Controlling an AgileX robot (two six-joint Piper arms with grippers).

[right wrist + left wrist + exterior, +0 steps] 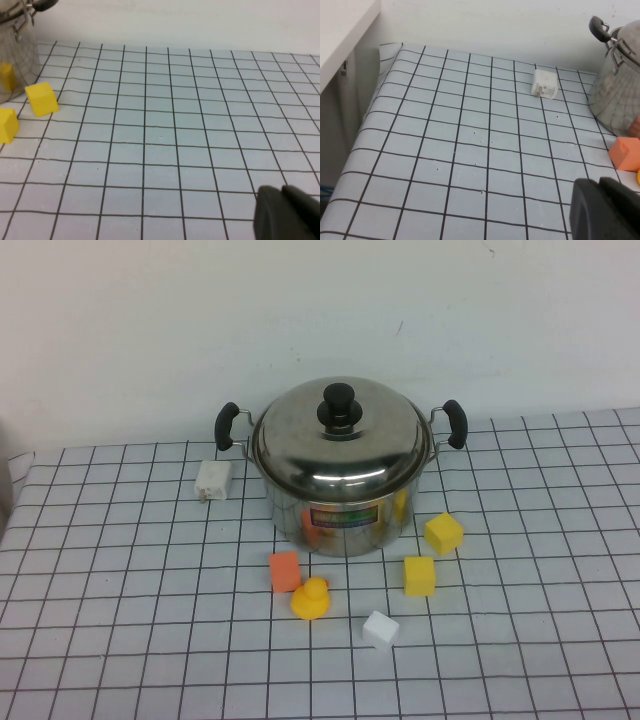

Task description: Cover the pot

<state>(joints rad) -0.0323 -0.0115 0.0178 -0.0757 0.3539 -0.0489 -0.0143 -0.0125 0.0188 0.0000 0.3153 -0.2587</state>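
Between the two parked arms stands the pot (340, 510), its lid (340, 445) seated square, so the covering looks finished; left gripper (607, 210) and right gripper (290, 212) sit raised, well clear of it, jaw opening impossible to tell, nothing visibly held

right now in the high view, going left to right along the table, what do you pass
white adapter → orange block → yellow duck → white cube → yellow block → tilted yellow block. The lidded pot spans the middle. Neither gripper shows there; left gripper, right gripper.
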